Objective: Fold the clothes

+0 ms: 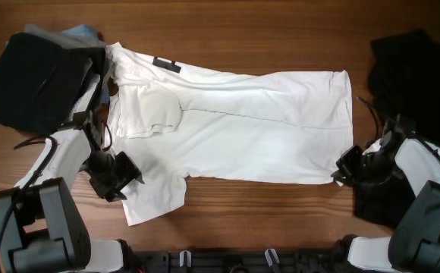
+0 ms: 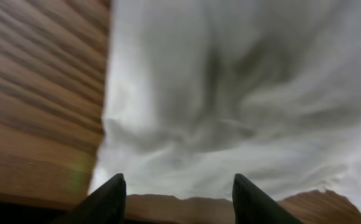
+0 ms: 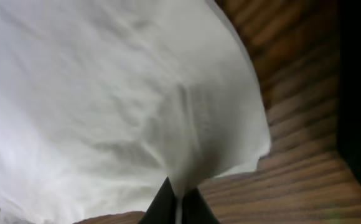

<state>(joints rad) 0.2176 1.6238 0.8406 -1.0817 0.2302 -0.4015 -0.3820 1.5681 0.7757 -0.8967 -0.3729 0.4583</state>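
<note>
The white T-shirt [image 1: 243, 129] lies spread across the wooden table, collar at the left, hem at the right; its lettering is hidden. My left gripper [image 1: 127, 176] is open beside the near sleeve; in the left wrist view [image 2: 177, 193] its fingers straddle the white fabric's edge [image 2: 230, 93] without closing. My right gripper [image 1: 344, 168] is shut on the shirt's near hem corner; the right wrist view [image 3: 179, 202] shows white cloth [image 3: 106, 93] pinched between the fingers. One black garment [image 1: 34, 76] lies at the far left, another [image 1: 413, 76] at the far right.
A bit of blue-grey cloth [image 1: 83, 32] peeks from behind the left black garment. The right black garment runs down under my right arm [image 1: 417, 163]. Bare wooden table [image 1: 265, 205] lies in front of the shirt.
</note>
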